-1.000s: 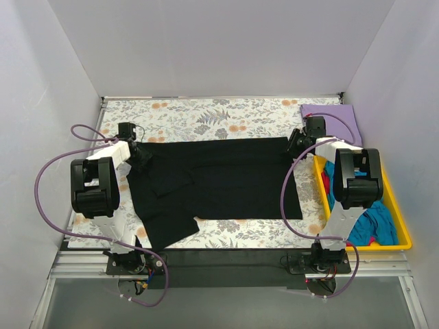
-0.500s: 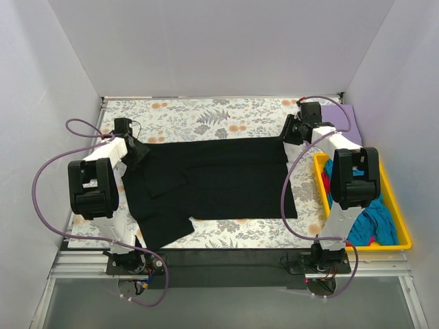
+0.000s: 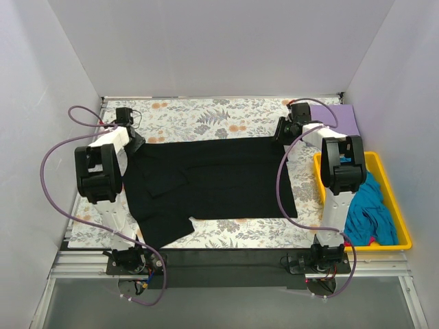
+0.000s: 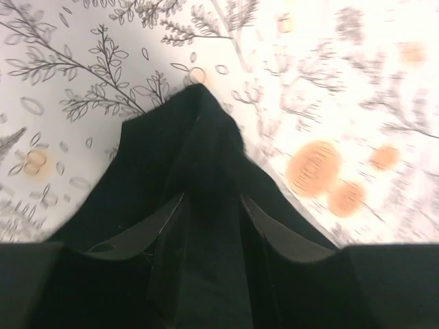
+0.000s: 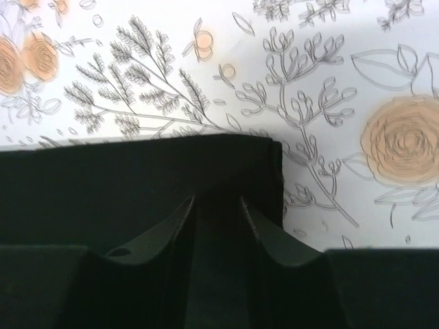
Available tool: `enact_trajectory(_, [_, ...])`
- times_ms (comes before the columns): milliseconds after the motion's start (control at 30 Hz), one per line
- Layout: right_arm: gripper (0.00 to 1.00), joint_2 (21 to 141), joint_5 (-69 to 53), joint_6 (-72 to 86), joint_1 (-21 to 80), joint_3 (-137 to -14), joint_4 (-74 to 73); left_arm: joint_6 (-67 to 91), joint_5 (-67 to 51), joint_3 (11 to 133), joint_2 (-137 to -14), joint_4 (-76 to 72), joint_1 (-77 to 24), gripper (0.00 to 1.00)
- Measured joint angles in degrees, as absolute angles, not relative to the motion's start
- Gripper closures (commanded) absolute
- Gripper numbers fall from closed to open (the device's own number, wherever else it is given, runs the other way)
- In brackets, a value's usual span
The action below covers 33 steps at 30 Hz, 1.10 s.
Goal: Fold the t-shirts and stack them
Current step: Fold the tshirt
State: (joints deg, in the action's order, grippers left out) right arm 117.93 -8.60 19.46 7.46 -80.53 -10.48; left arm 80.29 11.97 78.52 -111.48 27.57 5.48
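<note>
Holding left tool (image 4: 212,199) and right tool (image 5: 216,202) part open over 2 far corners of soft black cloth t-shirt (image 3: 212,181); risking slippage by pulling unevenly.

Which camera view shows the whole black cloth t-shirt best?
The top external view: the black cloth t-shirt lies there almost entire, on the floral-print cloth. Each wrist view shows only one corner of it, close up.

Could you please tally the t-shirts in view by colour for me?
black t-shirt: 1
lavender t-shirt: 1
teal t-shirt: 1
pink t-shirt, only a sliver showing in the yellow tray: 1
Total: 4
</note>
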Motion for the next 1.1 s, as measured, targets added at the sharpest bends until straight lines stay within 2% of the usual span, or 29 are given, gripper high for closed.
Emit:
enact_trajectory(200, [0.61, 121.62, -8.91, 19.22, 6.42, -84.97, -9.76, 79.35, 13.02, 83.24, -117.86, 26.72, 5.56, 0.67])
enact_trajectory(433, [0.60, 127.68, -11.29, 19.18, 4.08, -93.21, -8.80, 79.00, 10.94, 89.95, -122.87, 26.52, 5.54, 0.62])
enact_trajectory(533, [0.57, 128.88, -11.94, 18.44, 3.29, -96.16, -9.80, 78.89, 9.23, 92.51, -124.40, 26.30, 5.50, 0.51])
enact_trajectory(767, [0.47, 128.42, -11.53, 14.70, 1.65, -99.57, -13.58, 77.71, 8.29, 93.43, -123.87, 26.52, 5.54, 0.37])
enact_trajectory(900, [0.43, 122.06, -10.76, 13.54, 2.20, -94.67, -15.84, 77.08, 9.67, 90.08, -117.34, 27.94, 5.52, 0.33])
enact_trajectory(1100, [0.33, 104.05, -5.78, 12.40, 8.91, -81.71, -20.16, 79.46, 13.41, 78.17, -95.46, 35.09, 4.99, 0.32])
